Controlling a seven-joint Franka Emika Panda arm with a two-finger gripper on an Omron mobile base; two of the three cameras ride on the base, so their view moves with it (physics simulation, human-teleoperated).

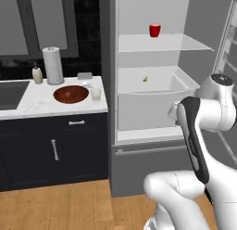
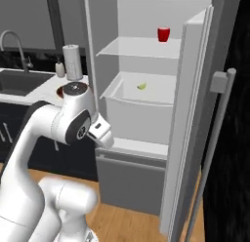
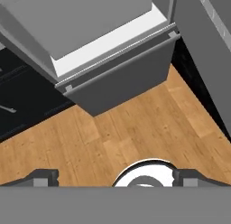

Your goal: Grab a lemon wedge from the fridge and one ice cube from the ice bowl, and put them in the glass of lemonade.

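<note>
The fridge (image 1: 139, 166) stands open, its white shelves showing. The lemon wedge (image 1: 145, 79) lies small and yellow-green in the white middle bin, also seen in the right base view (image 2: 142, 86). On the marble counter left of the fridge sit the reddish-brown ice bowl (image 1: 71, 93) and, just right of it, the glass of lemonade (image 1: 96, 94). My gripper (image 3: 115, 177) is open and empty, its fingertips (image 3: 43, 177) spread wide. It points down at the wooden floor in front of the fridge's grey lower drawer (image 3: 122, 78), well below the wedge.
A red mug (image 1: 155, 30) stands on the fridge's upper shelf. The open fridge door with its long bar handle (image 2: 215, 153) stands at the right. A paper-towel roll (image 1: 53, 65), a soap bottle (image 1: 37, 74) and a sink (image 1: 11, 92) are on the counter.
</note>
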